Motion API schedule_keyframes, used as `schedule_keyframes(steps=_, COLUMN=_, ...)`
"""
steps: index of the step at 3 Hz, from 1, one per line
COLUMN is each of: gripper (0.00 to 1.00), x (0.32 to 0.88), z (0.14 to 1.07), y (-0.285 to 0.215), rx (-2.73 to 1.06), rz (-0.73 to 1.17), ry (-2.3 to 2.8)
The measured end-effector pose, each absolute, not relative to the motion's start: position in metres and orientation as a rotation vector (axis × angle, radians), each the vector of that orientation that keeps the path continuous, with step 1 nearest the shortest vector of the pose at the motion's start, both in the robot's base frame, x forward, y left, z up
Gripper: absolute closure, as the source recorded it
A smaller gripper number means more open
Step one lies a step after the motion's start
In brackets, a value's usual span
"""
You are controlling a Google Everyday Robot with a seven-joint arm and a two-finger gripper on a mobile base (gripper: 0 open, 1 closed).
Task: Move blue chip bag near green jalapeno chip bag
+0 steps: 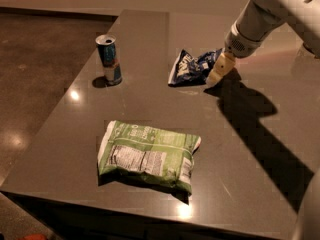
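The blue chip bag (pixel 192 66) is a small crumpled navy foil bag with white lettering, lying on the dark table (pixel 150 104) toward the back right. The green jalapeno chip bag (pixel 148 155) is larger, light green with a white nutrition panel, lying flat near the table's front. My gripper (pixel 219 71) comes down from the upper right on a white arm; its cream fingertip (pixel 218 72) sits at the blue bag's right edge, close to the tabletop.
A blue-and-silver drink can (pixel 108 59) stands upright near the table's left edge. The table's left edge drops to a brown floor (pixel 40 74). My arm casts a long shadow (pixel 260 129) across the right side of the table.
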State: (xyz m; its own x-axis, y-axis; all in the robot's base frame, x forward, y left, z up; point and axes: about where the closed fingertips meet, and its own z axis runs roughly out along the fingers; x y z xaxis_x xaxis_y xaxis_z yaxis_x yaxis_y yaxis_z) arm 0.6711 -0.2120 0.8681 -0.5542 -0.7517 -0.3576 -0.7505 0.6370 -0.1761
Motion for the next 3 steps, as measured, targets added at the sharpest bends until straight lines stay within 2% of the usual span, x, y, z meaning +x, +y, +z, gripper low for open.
schedule_keyframes(steps=2, gripper=0.59, x=0.66, z=0.88, y=-0.206, rx=-1.137, rz=0.068, ry=2.44)
schedule_keyframes(steps=3, gripper=0.82, x=0.637, z=0.899, y=-0.206, rx=-1.123, rz=0.117, ry=2.401)
